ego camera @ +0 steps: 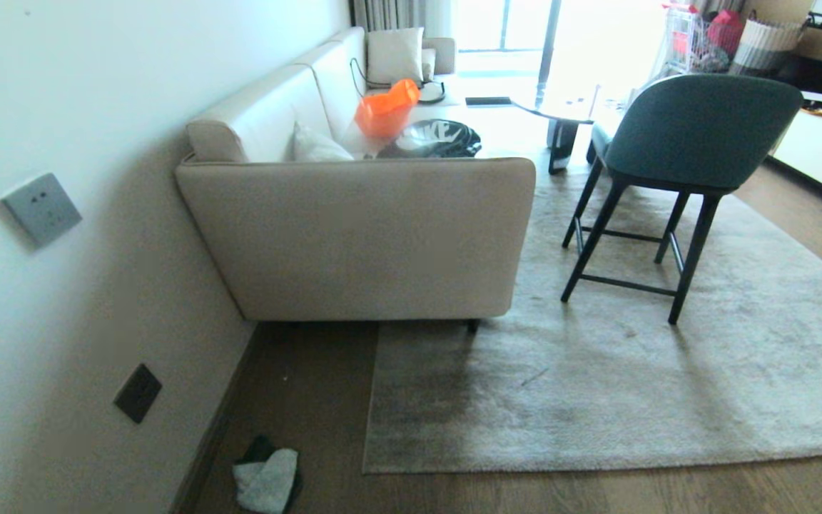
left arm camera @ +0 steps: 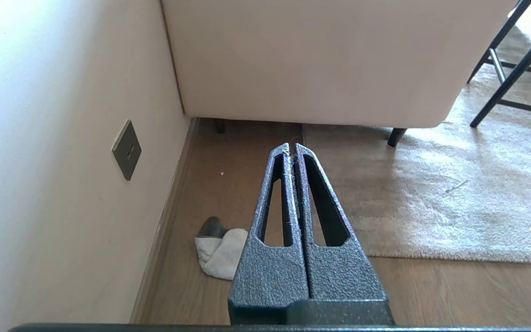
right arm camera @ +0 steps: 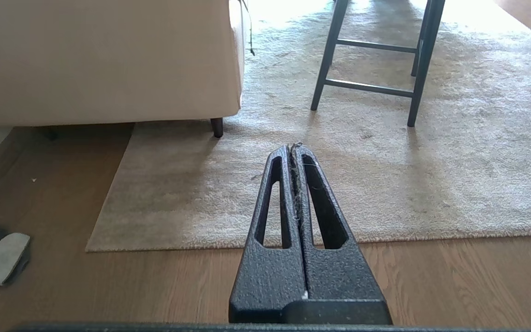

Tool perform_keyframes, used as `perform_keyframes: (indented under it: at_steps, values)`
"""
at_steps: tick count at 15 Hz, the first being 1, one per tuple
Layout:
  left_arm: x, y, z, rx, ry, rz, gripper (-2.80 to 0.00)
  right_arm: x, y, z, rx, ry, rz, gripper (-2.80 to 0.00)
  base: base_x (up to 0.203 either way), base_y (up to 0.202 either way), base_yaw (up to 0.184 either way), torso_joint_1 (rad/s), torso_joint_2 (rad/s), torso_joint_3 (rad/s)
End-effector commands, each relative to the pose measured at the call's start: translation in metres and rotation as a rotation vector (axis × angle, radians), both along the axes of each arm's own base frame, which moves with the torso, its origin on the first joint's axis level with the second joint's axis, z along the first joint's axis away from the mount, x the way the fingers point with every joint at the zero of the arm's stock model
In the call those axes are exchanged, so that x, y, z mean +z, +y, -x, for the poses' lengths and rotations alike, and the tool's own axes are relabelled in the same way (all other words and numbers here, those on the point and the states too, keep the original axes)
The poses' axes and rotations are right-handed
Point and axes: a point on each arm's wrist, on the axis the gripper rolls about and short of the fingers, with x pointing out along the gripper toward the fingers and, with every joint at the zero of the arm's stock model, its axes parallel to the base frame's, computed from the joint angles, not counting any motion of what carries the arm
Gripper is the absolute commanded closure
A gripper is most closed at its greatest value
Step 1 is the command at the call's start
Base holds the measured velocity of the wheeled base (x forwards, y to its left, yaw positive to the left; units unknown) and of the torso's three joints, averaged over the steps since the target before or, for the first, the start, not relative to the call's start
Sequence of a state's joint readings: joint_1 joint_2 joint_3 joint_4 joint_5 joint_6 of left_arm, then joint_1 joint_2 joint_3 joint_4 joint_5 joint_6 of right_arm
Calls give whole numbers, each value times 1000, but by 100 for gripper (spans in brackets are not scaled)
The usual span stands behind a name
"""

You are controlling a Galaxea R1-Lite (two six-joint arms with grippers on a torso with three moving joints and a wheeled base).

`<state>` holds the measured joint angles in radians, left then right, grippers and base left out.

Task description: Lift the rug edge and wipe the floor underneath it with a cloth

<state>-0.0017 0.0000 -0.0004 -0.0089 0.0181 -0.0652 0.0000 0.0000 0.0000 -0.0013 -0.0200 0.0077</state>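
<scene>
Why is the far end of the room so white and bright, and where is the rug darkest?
Head view: daylight through the tall window washes out the far floor; the beige sofa throws a dark shadow on the pale plush rug near its corner. Right wrist view: the same glare whitens the rug behind the dark-legged chair. Left wrist view: the wall looks washed out.

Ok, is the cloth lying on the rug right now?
No, the cloth lies on the bare floor by the wall, apart from the rug edge.
</scene>
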Motion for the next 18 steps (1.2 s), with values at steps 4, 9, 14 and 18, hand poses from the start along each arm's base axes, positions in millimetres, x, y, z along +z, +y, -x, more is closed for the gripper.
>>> perform_keyframes:
  at_steps: [4,9,14,18]
  values:
    - [0,0,0,0,-1,1,0,0,0,0,0,0,0,0,0,0,0,0,0,0]
    - [0,0,0,0,0,1,0,0,0,0,0,0,0,0,0,0,0,0,0,0]
    - [0,0,0,0,0,1,0,0,0,0,0,1,0,0,0,0,0,0,0,0]
    - [0,0,0,0,0,1,0,0,0,0,0,0,0,0,0,0,0,0,0,0]
